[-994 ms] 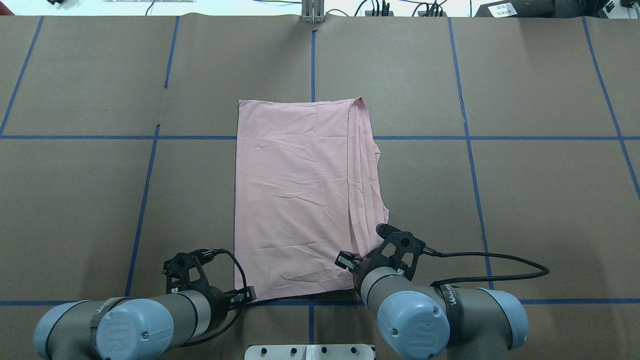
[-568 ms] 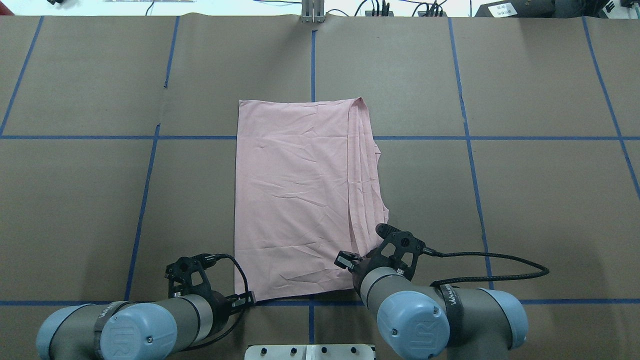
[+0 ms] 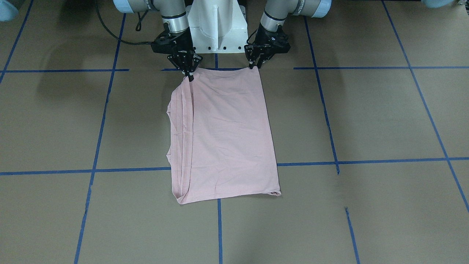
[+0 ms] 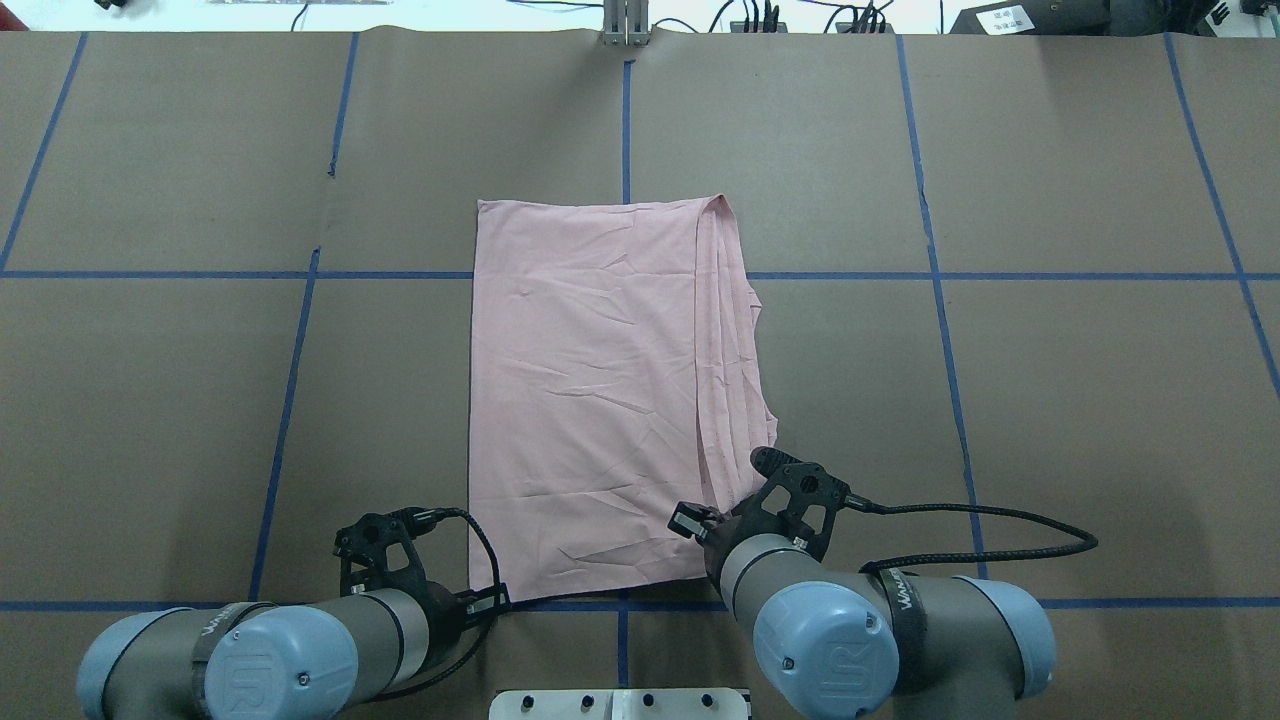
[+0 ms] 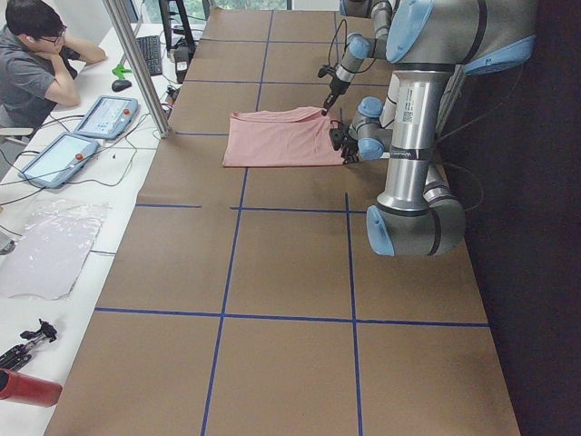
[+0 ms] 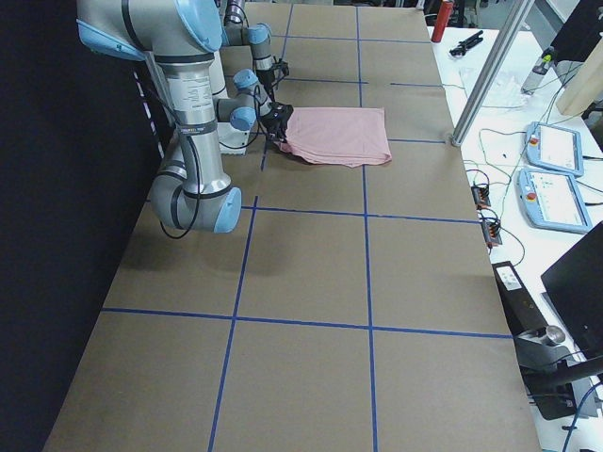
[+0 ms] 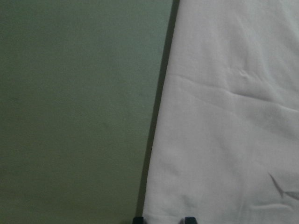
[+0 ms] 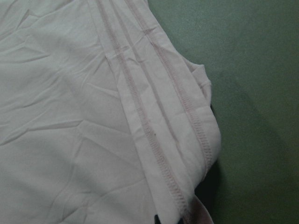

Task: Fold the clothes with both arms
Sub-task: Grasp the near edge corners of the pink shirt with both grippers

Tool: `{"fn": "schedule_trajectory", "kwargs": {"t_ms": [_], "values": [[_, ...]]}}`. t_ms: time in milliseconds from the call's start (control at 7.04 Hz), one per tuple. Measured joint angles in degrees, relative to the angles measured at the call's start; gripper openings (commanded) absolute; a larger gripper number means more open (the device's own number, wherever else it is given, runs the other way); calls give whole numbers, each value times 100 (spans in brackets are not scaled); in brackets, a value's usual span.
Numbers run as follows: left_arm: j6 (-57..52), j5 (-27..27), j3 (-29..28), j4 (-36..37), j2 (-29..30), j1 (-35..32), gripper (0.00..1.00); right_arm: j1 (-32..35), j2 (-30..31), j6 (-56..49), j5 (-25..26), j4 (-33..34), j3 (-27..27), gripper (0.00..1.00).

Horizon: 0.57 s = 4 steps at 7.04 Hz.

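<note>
The pale pink T-shirt [image 4: 600,400] lies folded into a tall rectangle on the brown table, its stacked hemmed edges [image 8: 159,121] along its right side in the overhead view. No print shows. My left gripper [image 3: 253,66] sits low at the shirt's near left corner [image 4: 478,588]. Its fingertips [image 7: 138,219] stand a little apart astride the shirt's edge, so it is open. My right gripper [image 3: 189,75] is at the near right corner, where the cloth rises a little into its tips. It is shut on the layered edge. In the overhead view its tips are hidden under the wrist.
The white pedestal base [image 3: 216,25] stands just behind both grippers. Blue tape lines [image 4: 940,300] cross the brown table cover. A seated person [image 5: 36,54] and control tablets [image 5: 104,116] are on the bench past the far table edge.
My left arm has drawn slightly back toward the base, with its gripper still at the near left corner. The right arm and the shirt have not moved.
</note>
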State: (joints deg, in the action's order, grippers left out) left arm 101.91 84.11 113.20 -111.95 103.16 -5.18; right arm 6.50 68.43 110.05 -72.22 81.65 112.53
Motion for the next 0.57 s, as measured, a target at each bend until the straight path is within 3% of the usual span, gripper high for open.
{"fn": "schedule_trajectory", "kwargs": {"t_ms": [142,284,426,568], "values": [[-11,0,-20,2,1,-4,41,0,2,1,-2,0,3,0],[-18,0,-54,0,2,-7,32,0,3,5,-1,0,4,0],[-21,0,-75,-1,8,-8,0,0,2,7,3,0,6,0],[-22,0,-83,-2,22,-12,0,0,1,7,5,-2,6,0]]}}
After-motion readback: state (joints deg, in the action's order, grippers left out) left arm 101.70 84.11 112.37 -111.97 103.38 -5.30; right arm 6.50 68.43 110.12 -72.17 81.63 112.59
